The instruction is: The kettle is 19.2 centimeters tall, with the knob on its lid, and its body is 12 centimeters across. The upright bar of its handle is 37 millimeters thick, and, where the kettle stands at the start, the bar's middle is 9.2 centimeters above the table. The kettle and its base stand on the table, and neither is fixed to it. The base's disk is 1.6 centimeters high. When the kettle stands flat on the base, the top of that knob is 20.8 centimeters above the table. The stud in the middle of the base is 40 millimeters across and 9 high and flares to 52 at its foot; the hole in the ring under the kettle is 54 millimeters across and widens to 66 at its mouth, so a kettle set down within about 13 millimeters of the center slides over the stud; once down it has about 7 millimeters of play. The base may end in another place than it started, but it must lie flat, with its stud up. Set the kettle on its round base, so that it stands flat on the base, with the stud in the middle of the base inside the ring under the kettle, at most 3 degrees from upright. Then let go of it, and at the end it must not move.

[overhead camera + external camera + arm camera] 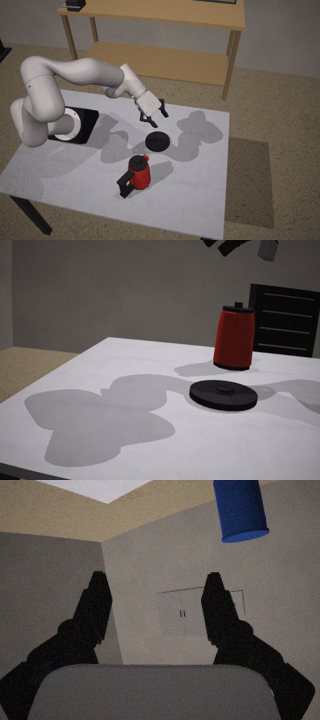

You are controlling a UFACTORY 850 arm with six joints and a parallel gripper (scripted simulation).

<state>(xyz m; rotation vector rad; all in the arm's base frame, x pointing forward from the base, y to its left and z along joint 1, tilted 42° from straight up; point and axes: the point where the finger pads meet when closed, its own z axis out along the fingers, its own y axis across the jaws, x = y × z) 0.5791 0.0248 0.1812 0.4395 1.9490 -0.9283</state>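
1. Top view: nearest the table's (196,206) front edge stands the red kettle (140,173), upright on the table surface, its black handle (125,184) turned toward the front-left corner.
2. I judge the kettle rigid and top-heavy when lifted from one side. The handle's upright bar is the place to grip, squarely, so the body hangs plumb.
3. Just beyond the kettle, toward mid-table, lies the round base (157,141), flat with its stud (225,388) up and not touching the kettle.
4. Farthest, above the rear half of the table, I hold the gripper (160,118) aloft; its fingers are spread wide, holding and touching nothing.
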